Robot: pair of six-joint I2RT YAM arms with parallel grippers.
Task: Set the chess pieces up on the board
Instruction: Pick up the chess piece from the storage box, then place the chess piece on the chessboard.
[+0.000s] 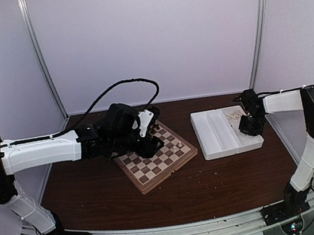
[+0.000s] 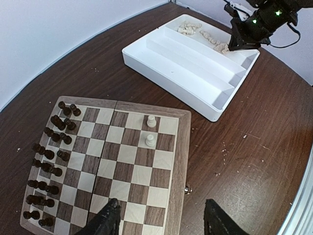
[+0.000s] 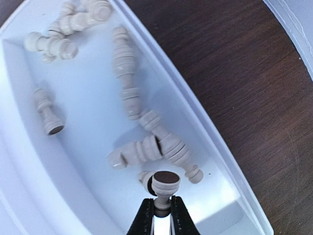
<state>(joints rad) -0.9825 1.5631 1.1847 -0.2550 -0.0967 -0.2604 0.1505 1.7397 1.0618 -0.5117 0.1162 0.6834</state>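
The board (image 1: 173, 171) lies at the table's middle, and two cream chess pieces (image 2: 151, 121) stand near its right rim (image 2: 182, 161). Dark pieces (image 2: 49, 156) fill its left side. My left gripper (image 2: 161, 215) hangs open over the board, with nothing between its fingers (image 2: 111, 210). It shows above the board (image 1: 149, 144) in the top view. My right gripper (image 3: 161, 211) is inside the white tray (image 3: 205, 132), shut on the stem of a cream chess piece (image 3: 165, 182) whose dark felt base faces the camera. Several more cream pieces (image 3: 128, 88) lie loose around it.
The white tray (image 1: 224, 143) with long compartments sits right of the board, its cream pieces (image 1: 235, 115) in the far right compartment. Crumbs (image 2: 225, 147) speckle the dark wood table between board and tray. Pale walls enclose the back and sides.
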